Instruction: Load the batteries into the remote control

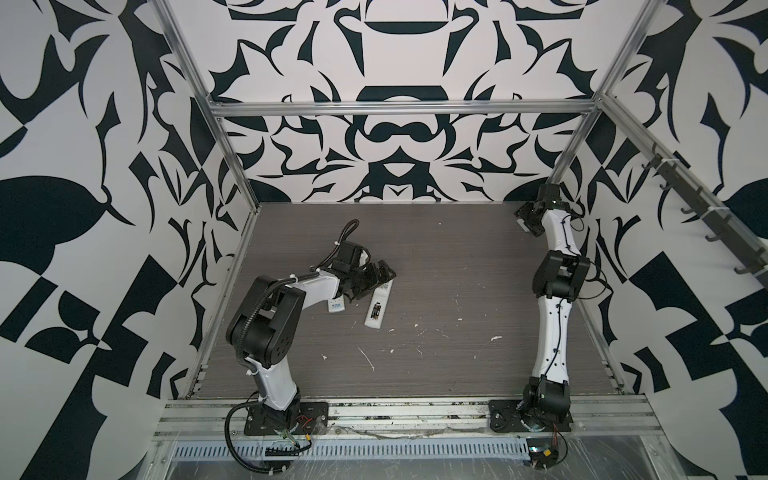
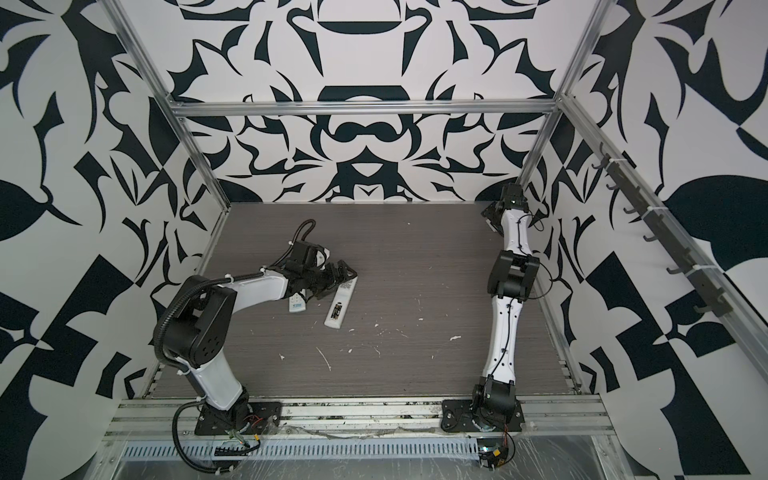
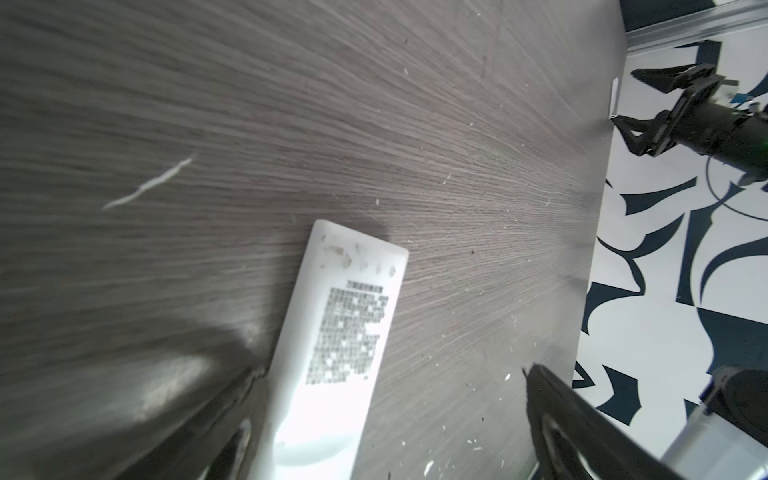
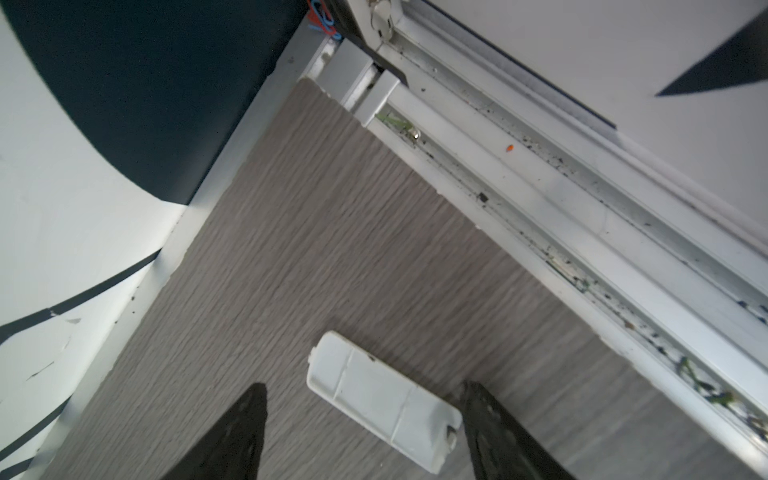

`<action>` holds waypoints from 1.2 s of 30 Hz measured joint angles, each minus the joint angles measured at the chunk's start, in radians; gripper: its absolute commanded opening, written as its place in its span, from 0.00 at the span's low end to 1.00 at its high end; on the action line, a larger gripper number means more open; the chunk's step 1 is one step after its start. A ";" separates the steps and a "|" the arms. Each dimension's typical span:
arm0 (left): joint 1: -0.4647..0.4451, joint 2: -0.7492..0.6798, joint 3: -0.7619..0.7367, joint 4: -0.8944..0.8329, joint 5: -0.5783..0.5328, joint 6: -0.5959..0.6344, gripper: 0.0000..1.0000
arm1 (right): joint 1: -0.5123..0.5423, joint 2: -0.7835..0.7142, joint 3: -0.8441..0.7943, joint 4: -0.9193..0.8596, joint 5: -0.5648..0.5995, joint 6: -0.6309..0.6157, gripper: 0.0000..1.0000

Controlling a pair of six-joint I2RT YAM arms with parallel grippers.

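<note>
Field notes: the remote (image 1: 381, 294) lies face down on the table (image 1: 436, 270), mid-left. Its bay is open and the batteries (image 1: 376, 310) sit inside it; we cannot count them. A second remote (image 1: 336, 306) lies just beside it, partly under the left arm.

The left gripper (image 3: 392, 372) has its fingers wide, one of them close along the remote's edge. The right gripper (image 4: 363, 386) is in the far right corner, fingers apart, straddling the white cover (image 4: 382, 399) and holding nothing.

Risks as we judge them:
- The cover is thin and flat, so closing fingers may skid it toward the edge rail (image 4: 540, 199) or pinch one corner.
- A nudge from the left finger could swing the remote and unseat the cells.
</note>
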 measured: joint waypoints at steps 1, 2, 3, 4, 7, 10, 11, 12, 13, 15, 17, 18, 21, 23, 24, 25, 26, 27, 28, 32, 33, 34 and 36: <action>0.005 -0.013 -0.001 -0.002 0.000 -0.004 1.00 | 0.001 0.000 0.000 -0.001 0.000 -0.010 0.74; 0.011 -0.029 -0.006 0.002 0.000 -0.013 1.00 | 0.002 0.000 0.000 -0.005 0.000 -0.024 0.71; 0.021 -0.044 -0.017 0.012 0.001 -0.023 1.00 | 0.005 0.000 0.000 -0.011 0.001 -0.038 0.70; 0.035 -0.058 -0.033 0.030 0.004 -0.035 1.00 | 0.008 0.000 0.000 -0.016 0.001 -0.052 0.69; 0.096 -0.089 -0.093 0.080 0.013 -0.081 1.00 | 0.021 0.000 0.006 -0.041 0.012 -0.097 0.66; 0.154 -0.094 -0.131 0.105 0.017 -0.113 0.99 | 0.038 0.000 0.008 -0.066 0.023 -0.135 0.57; 0.170 -0.095 -0.140 0.111 0.017 -0.121 0.99 | 0.043 0.000 0.009 -0.073 0.026 -0.148 0.54; 0.184 -0.095 -0.145 0.115 0.020 -0.129 0.98 | 0.047 0.000 0.010 -0.080 0.030 -0.161 0.51; 0.194 -0.095 -0.150 0.123 0.024 -0.136 0.98 | 0.051 0.000 0.011 -0.089 0.035 -0.172 0.50; 0.206 -0.097 -0.160 0.142 0.033 -0.152 0.97 | 0.058 0.000 0.012 -0.100 0.046 -0.192 0.48; 0.212 -0.099 -0.172 0.164 0.039 -0.167 0.97 | 0.063 0.000 0.013 -0.109 0.057 -0.211 0.42; 0.214 -0.100 -0.175 0.171 0.042 -0.175 0.97 | 0.065 0.000 0.013 -0.113 0.063 -0.216 0.39; 0.217 -0.100 -0.176 0.192 0.051 -0.192 0.96 | 0.068 0.000 0.013 -0.122 0.077 -0.232 0.32; 0.217 -0.100 -0.176 0.205 0.057 -0.199 0.96 | 0.068 0.000 0.013 -0.126 0.087 -0.238 0.27; 0.217 -0.100 -0.176 0.209 0.059 -0.203 0.96 | 0.068 0.000 0.013 -0.128 0.090 -0.241 0.24; 0.217 -0.100 -0.176 0.214 0.061 -0.205 0.96 | 0.068 0.000 0.013 -0.131 0.091 -0.245 0.23; 0.218 -0.100 -0.176 0.217 0.062 -0.207 0.96 | 0.068 0.000 0.014 -0.131 0.092 -0.244 0.22; 0.218 -0.100 -0.176 0.221 0.064 -0.209 0.96 | 0.069 0.000 0.015 -0.132 0.094 -0.246 0.21; 0.219 -0.099 -0.176 0.224 0.065 -0.210 0.95 | 0.070 0.000 0.015 -0.134 0.096 -0.248 0.20; 0.219 -0.099 -0.176 0.228 0.071 -0.213 0.95 | 0.074 0.000 0.017 -0.141 0.100 -0.251 0.17; 0.220 -0.098 -0.175 0.229 0.074 -0.214 0.95 | 0.075 0.000 0.017 -0.142 0.100 -0.252 0.16; 0.222 -0.098 -0.175 0.229 0.076 -0.215 0.95 | 0.076 0.000 0.018 -0.143 0.100 -0.253 0.16; 0.225 -0.094 -0.175 0.230 0.080 -0.217 0.95 | 0.077 0.000 0.018 -0.143 0.102 -0.255 0.15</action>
